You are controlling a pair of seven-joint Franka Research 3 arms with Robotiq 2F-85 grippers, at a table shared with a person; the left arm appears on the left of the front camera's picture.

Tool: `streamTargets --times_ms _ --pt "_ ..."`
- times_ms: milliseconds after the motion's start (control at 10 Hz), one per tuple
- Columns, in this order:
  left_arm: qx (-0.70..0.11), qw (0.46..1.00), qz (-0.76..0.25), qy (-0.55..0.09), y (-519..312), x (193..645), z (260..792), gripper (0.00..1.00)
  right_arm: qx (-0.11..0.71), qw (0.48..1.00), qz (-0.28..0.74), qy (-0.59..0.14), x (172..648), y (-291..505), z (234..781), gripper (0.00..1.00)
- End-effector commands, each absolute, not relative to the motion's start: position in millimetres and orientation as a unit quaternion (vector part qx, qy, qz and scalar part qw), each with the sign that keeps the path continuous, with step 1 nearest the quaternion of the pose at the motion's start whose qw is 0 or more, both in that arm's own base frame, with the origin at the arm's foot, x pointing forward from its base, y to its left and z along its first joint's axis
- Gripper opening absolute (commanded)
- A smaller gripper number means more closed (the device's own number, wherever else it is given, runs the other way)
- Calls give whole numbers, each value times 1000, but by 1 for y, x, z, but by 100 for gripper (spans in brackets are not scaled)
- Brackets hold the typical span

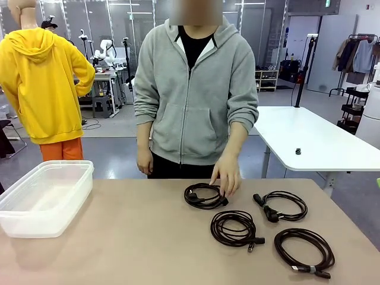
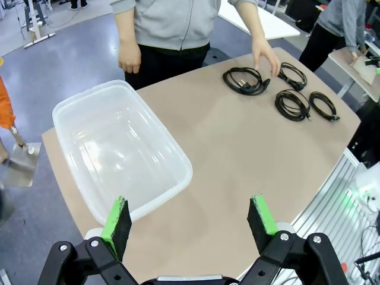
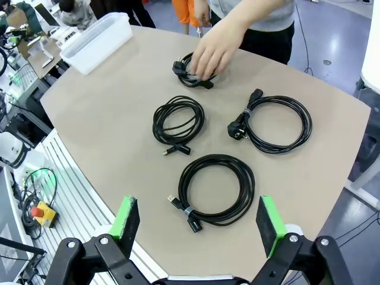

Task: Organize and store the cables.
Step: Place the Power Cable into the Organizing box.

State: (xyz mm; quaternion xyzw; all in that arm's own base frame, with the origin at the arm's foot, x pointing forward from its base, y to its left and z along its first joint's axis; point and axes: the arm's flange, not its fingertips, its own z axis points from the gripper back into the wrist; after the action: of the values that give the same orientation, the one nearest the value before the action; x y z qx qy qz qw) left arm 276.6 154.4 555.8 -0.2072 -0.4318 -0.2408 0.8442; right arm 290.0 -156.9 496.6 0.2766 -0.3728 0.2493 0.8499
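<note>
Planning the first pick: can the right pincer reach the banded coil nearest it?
Probably yes: the banded coil lies uncovered before the open right pincer; the person's hand rests on another coil.

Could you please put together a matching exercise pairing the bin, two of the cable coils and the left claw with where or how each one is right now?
Things:
1. plastic bin
2. leftmost cable coil
3. banded cable coil
4. left claw

Descriptions:
A. open, holding nothing
B. touched by the person's hand
C. translucent, at the left end of the table
D. nearest the robot's edge, on the right

Pairs: 1-C, 2-B, 3-D, 4-A.
</note>
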Motion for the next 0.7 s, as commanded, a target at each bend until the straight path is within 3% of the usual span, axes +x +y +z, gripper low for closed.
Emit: streamTargets --times_ms 0,600 --pt "-207 840 -250 -435 154 275 558 100 278 844 258 -378 291 -159 497 100" --pt "-207 840 -250 -435 154 275 558 100 278 844 258 -378 291 -159 497 100"
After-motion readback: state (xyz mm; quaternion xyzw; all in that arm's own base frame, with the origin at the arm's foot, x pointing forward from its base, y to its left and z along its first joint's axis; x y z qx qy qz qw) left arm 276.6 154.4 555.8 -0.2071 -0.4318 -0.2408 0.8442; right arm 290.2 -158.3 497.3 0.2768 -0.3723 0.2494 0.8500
